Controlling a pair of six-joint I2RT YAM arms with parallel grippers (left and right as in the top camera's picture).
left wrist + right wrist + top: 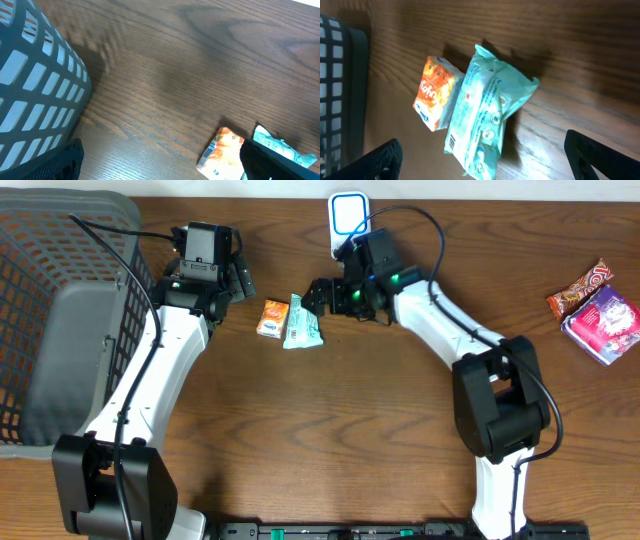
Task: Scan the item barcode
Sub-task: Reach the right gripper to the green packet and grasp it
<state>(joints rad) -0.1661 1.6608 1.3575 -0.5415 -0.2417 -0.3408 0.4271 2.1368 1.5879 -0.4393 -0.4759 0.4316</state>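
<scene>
A teal wipes packet (302,323) lies on the wooden table beside a small orange packet (271,318). In the right wrist view the teal packet (487,120) shows a barcode near its lower end, with the orange packet (435,92) touching its left side. My right gripper (318,293) is open just right of the teal packet; its jaws (485,160) stand wide apart with the packet's lower end below them, untouched. A white and blue scanner (347,218) stands at the table's far edge. My left gripper (243,280) is open and empty, left of the orange packet (222,152).
A dark mesh basket (50,310) fills the left side of the table and shows in the left wrist view as the basket wall (35,95). Two snack packs, brown (580,290) and purple (603,323), lie at the far right.
</scene>
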